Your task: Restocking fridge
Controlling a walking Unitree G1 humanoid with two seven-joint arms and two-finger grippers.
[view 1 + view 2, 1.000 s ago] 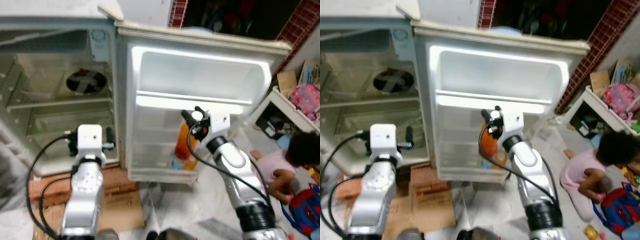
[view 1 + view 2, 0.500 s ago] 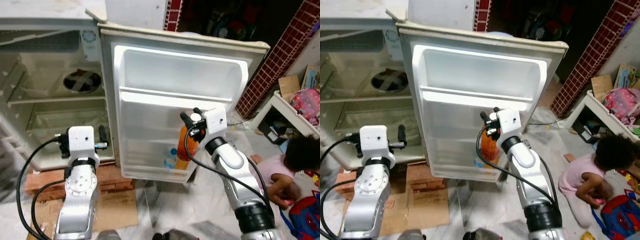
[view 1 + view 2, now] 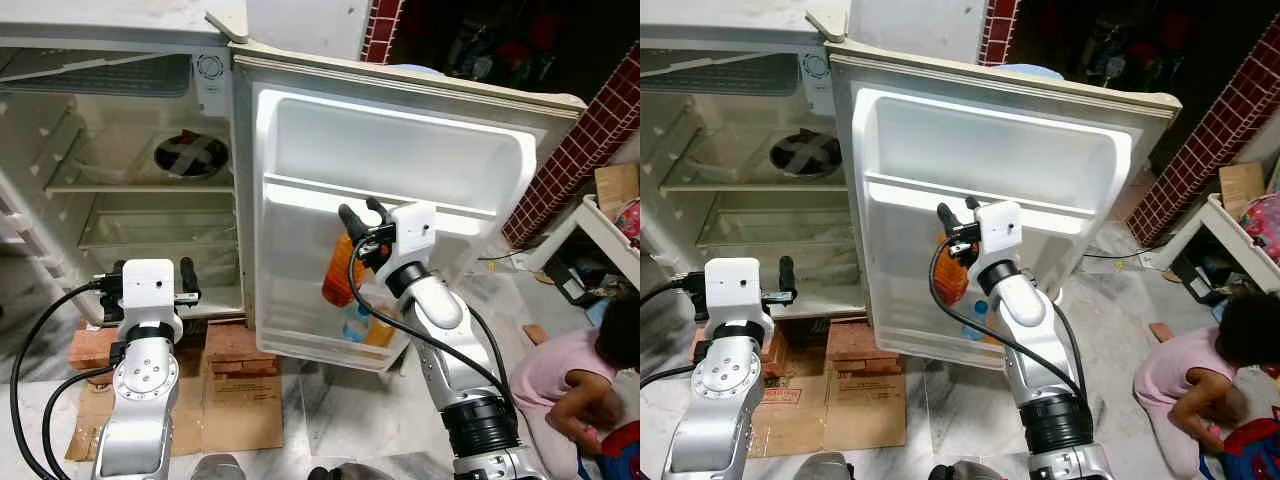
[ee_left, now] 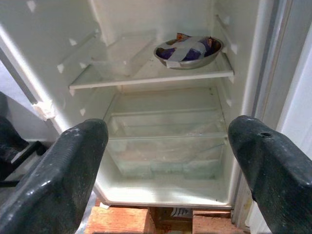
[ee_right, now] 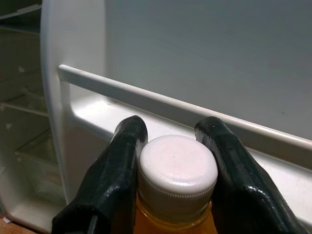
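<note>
1. Orange juice bottle: held by the right gripper, both black fingers pinching the neck just under the white cap. The body hangs tilted below the gripper, in front of the open fridge door.
2. Relative to that gripper: the door's rail lies just ahead at about cap height, the upper door compartment beyond and above it. The lower door shelf sits below the bottle; a small blue-capped water bottle stands on it, just below and a little to the gripper's right.
3. Step in hand, as I read it: seat the bottle in the lower door shelf. Its base looks above the shelf lip; I can't tell whether it touches anything.
4. Do it well: get the bottle upright first, since a tilted base will likely catch the lip. Then lower it straight down on the free side beside the water bottle.
5. Keep the pinch until the base rests on the shelf. A neck grip lets the body swing, so go slowly.
6. Release by spreading the fingers only enough to clear the cap, then back out away from the door so the rail isn't clipped.
7. Left gripper: fingers wide apart, nothing held, hovering low facing the fridge interior. Ahead of it are bare shelves, a steel bowl on the upper one and a crisper drawer below. Leave it parked.
8. Risk: a person sits on the floor off the right arm's outer side, so don't swing the elbow outward.
</note>
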